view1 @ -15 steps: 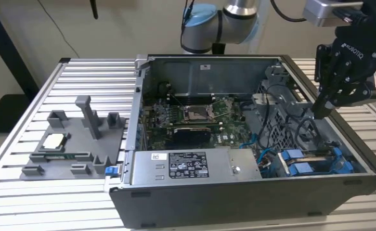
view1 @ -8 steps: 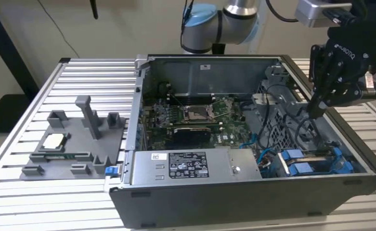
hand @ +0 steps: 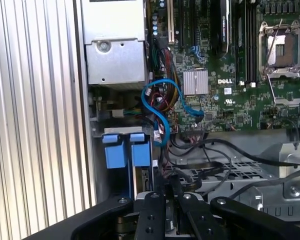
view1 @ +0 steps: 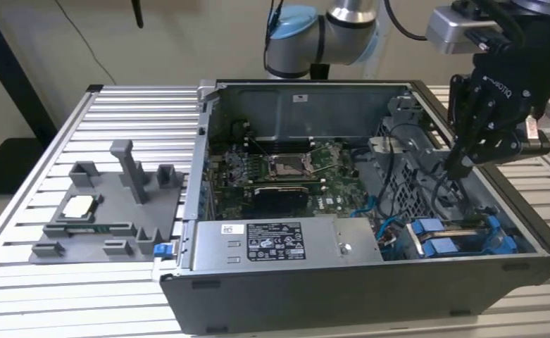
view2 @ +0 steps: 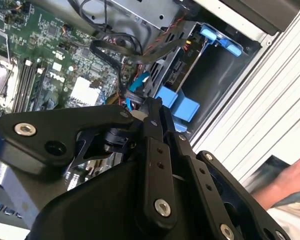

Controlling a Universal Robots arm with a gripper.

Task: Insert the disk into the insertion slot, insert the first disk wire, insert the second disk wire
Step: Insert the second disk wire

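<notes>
Ribbed aluminium bench [view1: 30,282] carries an open computer case [view1: 350,296], side panel off. The disk [view1: 463,236], in its blue carrier, sits seated in the bay at the case's front corner, toward the exterior view's right, long axis running along the case's near wall. The claw [view1: 455,167] hangs inside the case just above and behind the bay, fingers drawn together; whether they pinch a wire cannot be told. Black cables [hand: 225,150] crowd the space beside it; room is tight.

Open computer case [view1: 350,296] on my slatted table [view1: 30,282].
I see its motherboard [view1: 284,172] inside, a power supply [view1: 275,243] nearer, a grey fixture tray [view1: 105,211] at the exterior view's left.
</notes>
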